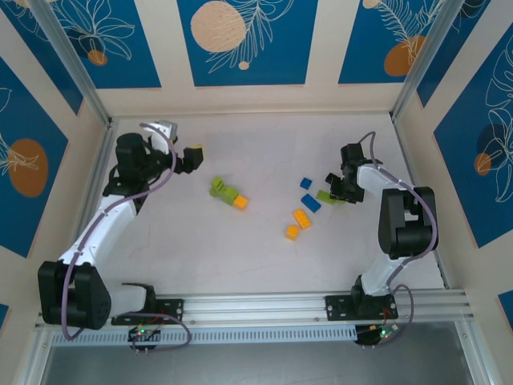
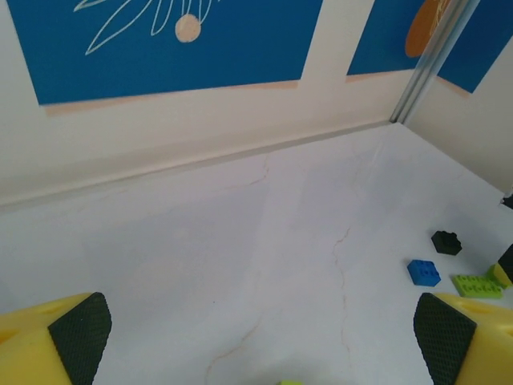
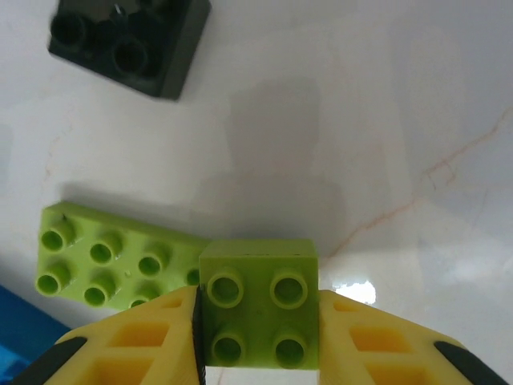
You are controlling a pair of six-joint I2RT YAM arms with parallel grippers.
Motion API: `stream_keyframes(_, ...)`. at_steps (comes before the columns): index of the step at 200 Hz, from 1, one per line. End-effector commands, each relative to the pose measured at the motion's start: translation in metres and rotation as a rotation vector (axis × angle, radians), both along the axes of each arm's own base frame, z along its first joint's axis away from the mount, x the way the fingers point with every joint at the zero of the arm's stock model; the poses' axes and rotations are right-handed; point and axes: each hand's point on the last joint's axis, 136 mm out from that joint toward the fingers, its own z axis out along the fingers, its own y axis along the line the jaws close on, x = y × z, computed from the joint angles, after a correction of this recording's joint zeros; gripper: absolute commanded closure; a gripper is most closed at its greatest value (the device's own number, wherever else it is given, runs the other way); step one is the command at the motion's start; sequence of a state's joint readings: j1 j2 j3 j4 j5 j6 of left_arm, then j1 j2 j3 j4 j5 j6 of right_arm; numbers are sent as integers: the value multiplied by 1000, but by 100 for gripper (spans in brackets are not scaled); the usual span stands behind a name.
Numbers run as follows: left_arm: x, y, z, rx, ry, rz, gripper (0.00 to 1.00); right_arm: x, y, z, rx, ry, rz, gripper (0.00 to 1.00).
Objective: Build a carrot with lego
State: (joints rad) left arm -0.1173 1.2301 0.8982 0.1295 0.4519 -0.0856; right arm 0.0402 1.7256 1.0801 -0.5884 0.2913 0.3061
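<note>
Right wrist showed our right claw (image 3: 258, 346) clamped on a green square brick (image 3: 258, 303), left claw (image 2: 262, 337) apart; we judged a straight lift safest.

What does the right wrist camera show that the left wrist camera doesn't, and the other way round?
Right wrist: the right gripper clamped on a small green square brick. Left wrist: the left gripper open and empty, plus the blue-panelled wall. Both: the black brick, the flat green plate and the white table.
</note>
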Motion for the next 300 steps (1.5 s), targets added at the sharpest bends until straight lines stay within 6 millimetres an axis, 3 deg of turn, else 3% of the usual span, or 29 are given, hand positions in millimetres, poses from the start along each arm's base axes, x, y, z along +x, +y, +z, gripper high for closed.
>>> stream_keyframes(1, -15, 5, 0, -70, -25, 40, 1, 7, -7, -7, -15, 8, -9, 64)
stream_keyframes(43, -28, 10, -12, -45, 58, 66, 1, 7, -12, -10, -38, 13, -19, 60)
stream_keyframes(86, -38, 19, -7, -49, -2, 112, 1, 6, -12, -7, -43, 8, -14, 59)
stream_keyframes(103, -41, 14, -5, -70, -6, 87, 1, 7, -4, 3, -34, -22, 9, 52)
stream_keyframes(122, -36, 17, -14, -82, 61, 114, 1, 7, 10, 28, -35, -85, 52, 44)
stream_keyframes(144, -35, 5, -26, -95, 115, 44, 1, 3, 43, 59, -3, -129, 128, 41)
stream_keyframes(164, -33, 10, -45, -80, 173, 84, 0, 3, 95, 74, 48, -128, 242, 41)
stream_keyframes(199, -39, 22, -75, -8, 253, 171, 1, 23, 193, 67, 75, -79, 451, 41)
stream_keyframes(216, -47, 24, -94, 88, 318, 212, 1, 37, 224, 55, 79, -65, 503, 42)
stream_keyframes(257, -72, 34, -141, 249, 480, 298, 1, 51, 277, 41, 106, -49, 591, 42)
stream_keyframes(300, -90, 39, -173, 314, 621, 315, 1, 51, 304, 35, 112, -46, 640, 42)
